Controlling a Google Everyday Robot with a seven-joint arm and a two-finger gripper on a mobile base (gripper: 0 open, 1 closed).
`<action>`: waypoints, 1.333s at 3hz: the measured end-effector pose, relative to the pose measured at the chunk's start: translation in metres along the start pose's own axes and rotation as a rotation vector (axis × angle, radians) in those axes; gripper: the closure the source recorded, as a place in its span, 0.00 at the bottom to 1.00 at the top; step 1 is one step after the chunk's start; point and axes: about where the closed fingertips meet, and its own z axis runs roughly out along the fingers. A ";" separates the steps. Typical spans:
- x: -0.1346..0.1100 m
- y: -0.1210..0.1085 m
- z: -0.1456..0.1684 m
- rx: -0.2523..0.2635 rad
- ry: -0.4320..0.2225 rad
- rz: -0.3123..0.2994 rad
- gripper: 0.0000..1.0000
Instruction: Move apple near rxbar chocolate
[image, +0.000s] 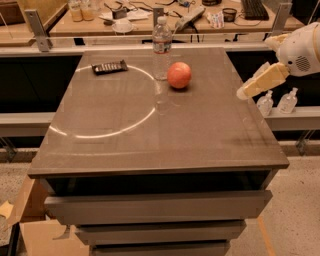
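On table (200, 132), glossy reddish apple (179, 75); pincer (243, 93) at right edge.

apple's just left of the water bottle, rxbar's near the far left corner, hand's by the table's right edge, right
Not quite. The camera view shows the apple just right of the water bottle, not left. The rest holds: the rxbar chocolate lies near the far left corner, and the hand is by the right edge of the table.
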 end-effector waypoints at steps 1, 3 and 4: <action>-0.004 0.000 0.008 0.012 -0.027 0.021 0.00; -0.018 -0.004 0.067 0.025 -0.150 0.118 0.00; -0.026 -0.009 0.113 0.010 -0.222 0.150 0.00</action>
